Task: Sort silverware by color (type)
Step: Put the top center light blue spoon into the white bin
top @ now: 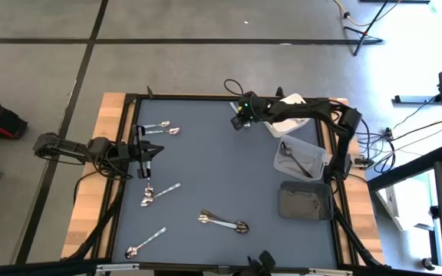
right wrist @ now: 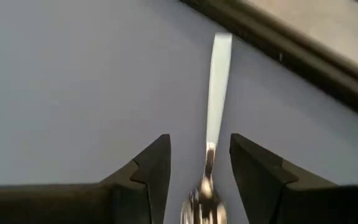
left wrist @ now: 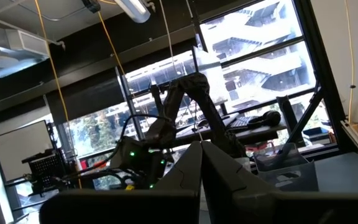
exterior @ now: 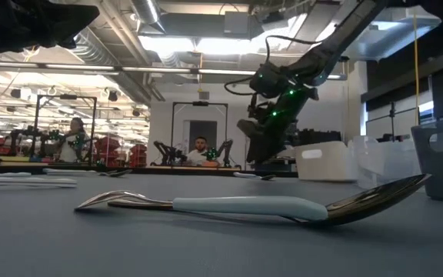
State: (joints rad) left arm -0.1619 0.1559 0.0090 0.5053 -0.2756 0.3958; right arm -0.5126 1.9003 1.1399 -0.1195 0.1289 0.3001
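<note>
Silverware lies scattered on the blue-grey mat: two spoons (top: 164,127) at the far left, two (top: 159,192) at mid-left, one (top: 144,244) at the near left, and a pair (top: 222,222) near the front. That pair includes a pale-handled one (exterior: 244,206). My right gripper (top: 239,123) hovers open above the mat near the far edge. Its fingers stand on either side of a pale-handled spoon (right wrist: 216,93) lying flat below, without touching it. My left gripper (top: 146,156) waits shut at the table's left, holding nothing.
A white bin (top: 291,120), a clear bin (top: 301,157) holding dark spoons, and a dark bin (top: 305,201) stand in a row along the right side. The table's black frame (right wrist: 291,43) runs just beyond the spoon. People sit in the room behind.
</note>
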